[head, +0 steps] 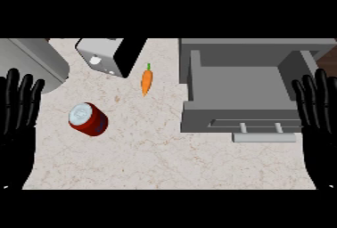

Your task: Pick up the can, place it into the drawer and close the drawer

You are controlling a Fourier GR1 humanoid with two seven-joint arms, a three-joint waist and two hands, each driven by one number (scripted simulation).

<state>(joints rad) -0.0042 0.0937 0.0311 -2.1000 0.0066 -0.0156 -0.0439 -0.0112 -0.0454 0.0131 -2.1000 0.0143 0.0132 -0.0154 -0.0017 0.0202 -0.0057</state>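
Note:
A red can (88, 119) with a silver lid stands on the speckled counter (164, 160), left of centre. The grey drawer (241, 91) at the upper right is pulled open, its inside bare, with a pale handle (263, 137) at its front. My left hand (18, 104) rests open at the left edge, fingers up, a short way left of the can. My right hand (317, 107) rests open at the right edge, beside the drawer's right wall. Neither hand touches anything.
An orange carrot (146, 80) lies between the can and the drawer. A grey and black appliance (108, 55) stands at the back. A grey curved object (30, 60) fills the upper left corner.

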